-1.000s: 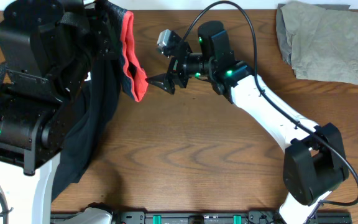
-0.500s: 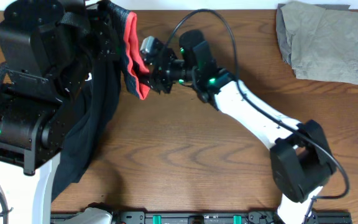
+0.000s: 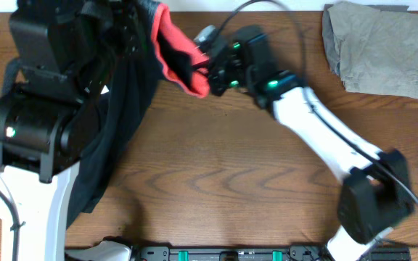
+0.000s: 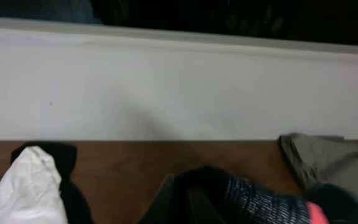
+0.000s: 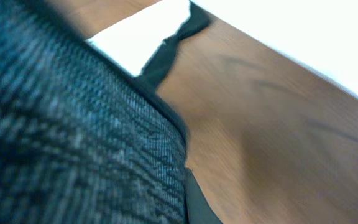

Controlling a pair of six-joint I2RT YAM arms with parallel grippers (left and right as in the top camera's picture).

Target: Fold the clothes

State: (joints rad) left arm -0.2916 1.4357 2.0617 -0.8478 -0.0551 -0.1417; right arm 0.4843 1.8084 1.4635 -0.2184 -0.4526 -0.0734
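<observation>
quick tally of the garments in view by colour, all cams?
black leggings, grey and red-orange waistband: 1
khaki piece: 1
white piece: 1
small black piece, right beside the white one: 1
Total: 4

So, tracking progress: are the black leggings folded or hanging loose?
Unfolded: leggings hang loose, red-orange waistband held out by the right hand.

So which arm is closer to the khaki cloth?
Right. Its fingers grip the leggings' red waistband, left of the khaki cloth across bare table; the left arm is beyond the leggings, farther left.
</observation>
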